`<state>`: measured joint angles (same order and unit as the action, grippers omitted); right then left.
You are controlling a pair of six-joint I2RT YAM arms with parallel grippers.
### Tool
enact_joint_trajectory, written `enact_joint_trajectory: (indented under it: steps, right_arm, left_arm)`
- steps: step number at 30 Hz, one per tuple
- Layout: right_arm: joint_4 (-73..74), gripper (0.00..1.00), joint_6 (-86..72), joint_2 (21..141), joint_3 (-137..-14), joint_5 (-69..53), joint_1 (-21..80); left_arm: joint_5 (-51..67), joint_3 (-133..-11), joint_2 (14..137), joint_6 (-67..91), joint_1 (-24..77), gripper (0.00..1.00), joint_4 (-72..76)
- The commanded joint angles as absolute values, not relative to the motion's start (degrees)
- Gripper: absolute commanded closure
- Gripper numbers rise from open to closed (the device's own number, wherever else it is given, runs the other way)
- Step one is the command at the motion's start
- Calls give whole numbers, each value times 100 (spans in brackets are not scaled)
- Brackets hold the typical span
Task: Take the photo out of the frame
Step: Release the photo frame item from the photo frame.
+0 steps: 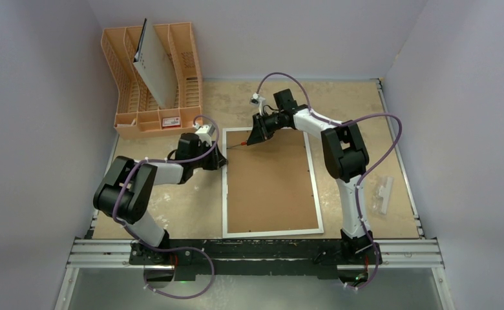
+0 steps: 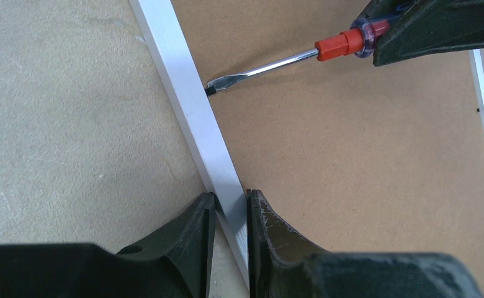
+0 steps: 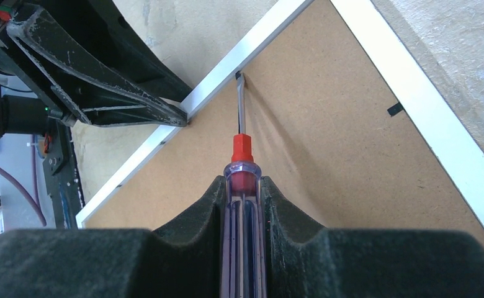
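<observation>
The frame [image 1: 272, 232] lies face down on the table, its brown back up inside a narrow white border. The photo is hidden under that back. My left gripper [image 1: 220, 159] [image 2: 230, 200] is shut on the frame's left white rail [image 2: 190, 105], one finger on each side of it. My right gripper [image 1: 257, 134] [image 3: 244, 189] is shut on a screwdriver [image 3: 241, 180] with a clear handle and red collar. Its flat tip [image 2: 211, 87] [image 3: 239, 76] touches the seam between the brown back [image 3: 326, 124] and the left rail, near the far left corner.
An orange plastic rack [image 1: 152, 97] stands at the back left with a grey-white board [image 1: 156, 64] leaning in it. A small white strip [image 1: 384, 194] lies on the table at the right. Small black tabs [image 3: 396, 109] sit along the frame's inner edge.
</observation>
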<state>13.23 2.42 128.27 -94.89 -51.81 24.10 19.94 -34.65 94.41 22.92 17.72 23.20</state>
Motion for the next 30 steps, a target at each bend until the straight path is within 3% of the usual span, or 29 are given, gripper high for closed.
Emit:
enact_joint_trajectory:
  steps: [1, 21, 30]
  right_arm:
    - [1372, 100, 246, 12964, -9686, -5209, 2548]
    - [720, 100, -595, 12978, -9384, -5291, 2745]
    - [742, 100, -1056, 12695, -9354, -4260, 3111]
  left_arm:
    - [2083, -3480, 9738, 2027, 1820, 81, 1978]
    - [2160, -3463, 9765, 1969, 1826, 84, 2021]
    - [2180, -3446, 9755, 1973, 1815, 90, 2063]
